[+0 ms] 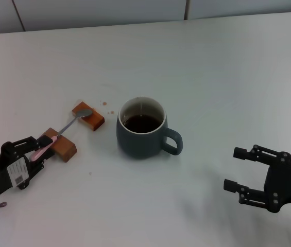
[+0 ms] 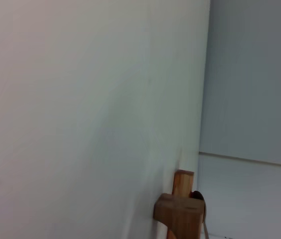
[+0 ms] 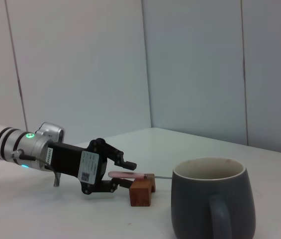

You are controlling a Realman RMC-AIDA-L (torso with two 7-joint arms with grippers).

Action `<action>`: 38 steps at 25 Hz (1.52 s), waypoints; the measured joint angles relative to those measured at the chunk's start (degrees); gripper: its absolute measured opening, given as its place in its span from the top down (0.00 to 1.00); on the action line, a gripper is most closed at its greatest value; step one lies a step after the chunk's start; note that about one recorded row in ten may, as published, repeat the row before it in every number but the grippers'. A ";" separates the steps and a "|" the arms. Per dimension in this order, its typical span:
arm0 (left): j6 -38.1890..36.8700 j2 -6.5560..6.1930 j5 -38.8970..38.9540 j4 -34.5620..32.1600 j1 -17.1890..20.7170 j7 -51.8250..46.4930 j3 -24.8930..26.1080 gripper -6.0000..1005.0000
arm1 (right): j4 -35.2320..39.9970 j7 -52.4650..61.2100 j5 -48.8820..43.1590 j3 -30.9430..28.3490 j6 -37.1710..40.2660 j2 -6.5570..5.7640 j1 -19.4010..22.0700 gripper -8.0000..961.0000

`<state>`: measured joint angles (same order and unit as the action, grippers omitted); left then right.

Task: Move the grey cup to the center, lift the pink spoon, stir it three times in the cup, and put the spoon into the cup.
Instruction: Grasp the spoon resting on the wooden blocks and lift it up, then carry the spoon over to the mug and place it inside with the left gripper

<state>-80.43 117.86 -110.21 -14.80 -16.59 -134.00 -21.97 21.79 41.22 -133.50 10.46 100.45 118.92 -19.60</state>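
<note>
The grey cup [image 1: 141, 135] stands near the table's middle with dark brown liquid inside and its handle toward my right arm; it also shows in the right wrist view [image 3: 207, 201]. The pink spoon [image 1: 67, 128] lies across two brown blocks, its silver bowl on the far block and its pink handle over the near one. My left gripper [image 1: 38, 152] is open, its fingers on either side of the pink handle's end [image 3: 126, 175]. My right gripper [image 1: 232, 168] is open and empty, to the right of the cup and nearer me.
The far brown block [image 1: 89, 117] and the near brown block [image 1: 63, 146] sit left of the cup; both appear in the left wrist view [image 2: 180, 214]. A few small brown drops [image 1: 104, 103] mark the white table [image 1: 212, 67].
</note>
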 joint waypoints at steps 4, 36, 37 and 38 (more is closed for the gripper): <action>0.28 0.00 0.00 0.04 -0.14 0.21 0.00 0.65 | 0.00 0.00 0.00 0.00 -0.01 0.00 -0.08 0.22; -29.59 0.21 6.49 -16.60 -17.34 32.00 -1.06 0.86 | -0.36 0.75 -0.01 0.00 -0.80 0.18 -0.80 0.22; -29.66 0.23 6.52 -19.20 -17.96 31.97 -2.86 0.86 | -0.39 0.78 -0.01 0.00 -0.80 0.18 -0.81 0.22; -29.58 0.22 6.52 -23.62 -18.38 31.84 -5.81 0.86 | -0.39 0.78 -0.01 0.00 -0.80 0.18 -0.81 0.22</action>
<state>-110.01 118.08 -103.69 -38.43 -34.97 -102.16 -27.78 21.40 42.00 -133.51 10.46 99.65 119.09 -20.41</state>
